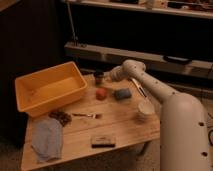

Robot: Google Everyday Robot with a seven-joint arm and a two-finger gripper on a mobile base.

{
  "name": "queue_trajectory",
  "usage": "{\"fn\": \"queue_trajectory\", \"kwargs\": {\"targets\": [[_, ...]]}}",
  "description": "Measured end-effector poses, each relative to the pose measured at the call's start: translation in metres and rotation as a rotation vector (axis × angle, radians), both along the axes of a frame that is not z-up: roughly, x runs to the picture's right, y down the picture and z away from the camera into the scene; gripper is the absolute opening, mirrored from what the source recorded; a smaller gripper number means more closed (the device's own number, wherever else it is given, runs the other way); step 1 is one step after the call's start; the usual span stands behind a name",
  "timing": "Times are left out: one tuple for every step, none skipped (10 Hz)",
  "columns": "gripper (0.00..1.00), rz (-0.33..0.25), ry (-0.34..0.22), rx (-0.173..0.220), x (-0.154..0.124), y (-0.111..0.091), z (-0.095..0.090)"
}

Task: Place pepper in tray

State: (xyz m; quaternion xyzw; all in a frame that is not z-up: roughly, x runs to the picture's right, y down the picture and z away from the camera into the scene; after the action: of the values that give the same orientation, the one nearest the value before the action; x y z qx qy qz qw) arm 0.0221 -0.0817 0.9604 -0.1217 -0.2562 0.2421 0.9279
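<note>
Nearest the camera on the wooden surface (120, 125): a small dark flat block (103, 141) close to the front edge, lying flat.

Front left corner: crumpled grey-blue cloth (47, 139), close to the edge.

Just behind the cloth: dark reddish grapes (61, 117), and to their right a fork (88, 115) lying flat, prongs to the right.

Right side, near the right edge: pale round bowl (145, 110), upright, close against the white robot body (182, 135) that fills the lower right.

Mid-surface: orange-red pepper (101, 94), resting on the surface, well outside the yellow tray (49, 90). Just beside the pepper on its right, apart from it: a blue-grey sponge (122, 94).

Left and rear: tray standing on the surface, deep, rim rolled, inside looks bare from this angle. Right wall near the pepper but not touching.

Rear centre: small dark cup (99, 76), upright, just beyond the tray's far right corner.

Arm reaching from the robot body over the right rear of the surface, with a thin light stick-like item (136, 86) lying under it. Hand (106, 77) at the arm's end, just right of the dark cup, behind and above the pepper. Fingers fully closed; nothing visibly held, contact with the cup unclear.

Beyond the surface: dark shelving (150, 55).
</note>
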Motion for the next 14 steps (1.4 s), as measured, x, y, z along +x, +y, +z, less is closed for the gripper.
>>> {"fn": "queue_trajectory", "kwargs": {"targets": [[0.00,0.013,0.026,0.023,0.005,-0.008,-0.004],[0.00,0.025,0.042,0.043,0.010,-0.023,-0.008],[0.00,0.031,0.052,0.060,0.013,-0.037,-0.011],[0.00,0.039,0.062,0.078,0.016,-0.053,-0.016],[0.00,0.054,0.077,0.098,0.021,-0.077,-0.019],[0.00,0.068,0.081,0.116,0.024,-0.097,-0.022],[0.00,0.080,0.081,0.138,0.026,-0.118,-0.028],[0.00,0.096,0.072,0.164,0.028,-0.138,-0.040],[0.00,0.110,0.056,0.184,0.028,-0.150,-0.052],[0.00,0.121,0.036,0.198,0.028,-0.157,-0.062],[0.00,0.141,-0.002,0.217,0.029,-0.163,-0.076],[0.00,0.155,-0.033,0.235,0.029,-0.163,-0.091],[0.00,0.163,-0.059,0.246,0.026,-0.160,-0.103],[0.00,0.171,-0.094,0.258,0.020,-0.155,-0.119]]}}
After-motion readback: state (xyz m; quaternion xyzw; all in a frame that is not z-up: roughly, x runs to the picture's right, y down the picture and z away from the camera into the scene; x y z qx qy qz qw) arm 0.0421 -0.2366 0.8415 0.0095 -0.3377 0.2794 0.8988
